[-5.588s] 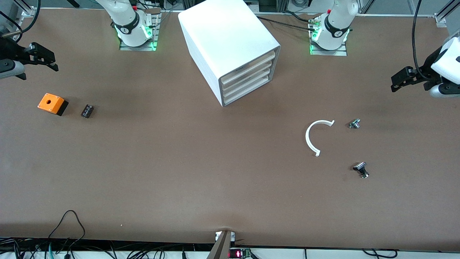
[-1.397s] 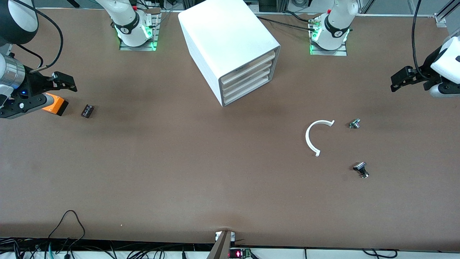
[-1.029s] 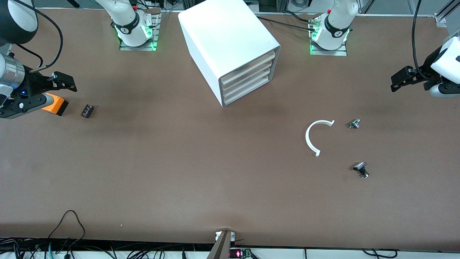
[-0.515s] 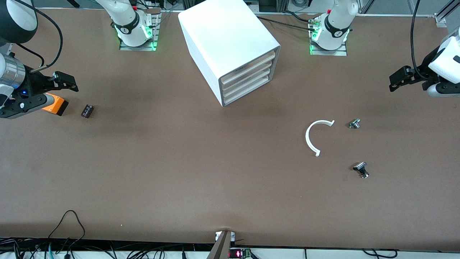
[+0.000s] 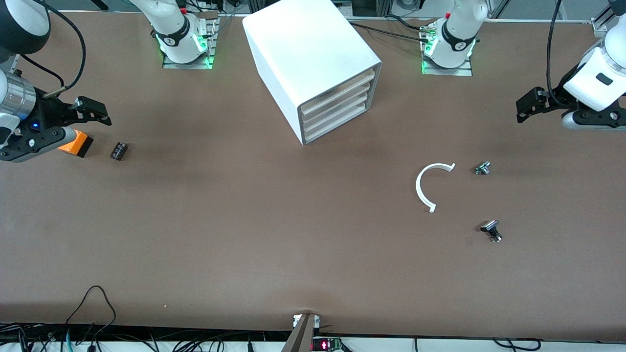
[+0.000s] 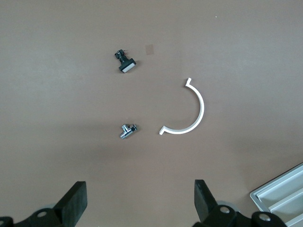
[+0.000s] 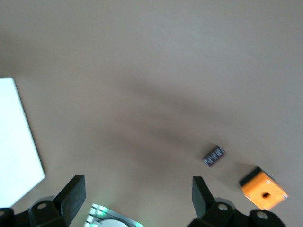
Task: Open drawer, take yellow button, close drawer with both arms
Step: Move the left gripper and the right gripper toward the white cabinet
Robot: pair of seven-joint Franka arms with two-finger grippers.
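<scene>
**Front view.** The cabinet (image 5: 313, 54) stands at the upper middle of the frame, turned at an angle. Its four drawer fronts face down-frame and toward the left arm's end of the bench (image 5: 244, 234). The drawer (image 5: 337, 91), the highest of the four, sits flush and shut. Its long front edge runs on a diagonal, rising toward the left arm's end. You cannot see the button anywhere, so it is presumably inside that drawer.

The left tool (image 5: 525, 105) hangs over bare bench in the upper third of the frame, at the left arm's end, with its fingers apart and nothing between them. The right tool (image 5: 98, 111) is over the orange box (image 5: 78, 145) at the right arm's end, also spread and empty, with the black block (image 5: 118, 150) just beside the box. Since the drawer fronts are turned toward the left arm's end, your left arm looks better placed for the pull.

**Left wrist view.** The left tool (image 6: 139, 203) shows wide-spread fingers. Beneath it lie the white arc (image 6: 194, 109) and two small metal parts (image 6: 127, 131), and a corner of the cabinet (image 6: 284, 196) is showing.

**Right wrist view.** The right tool (image 7: 135, 196) is spread, and it looks onto the orange box (image 7: 263, 188), the black block (image 7: 214, 155) and the cabinet's (image 7: 16, 142) plain white side. No drawer front shows from here.
</scene>
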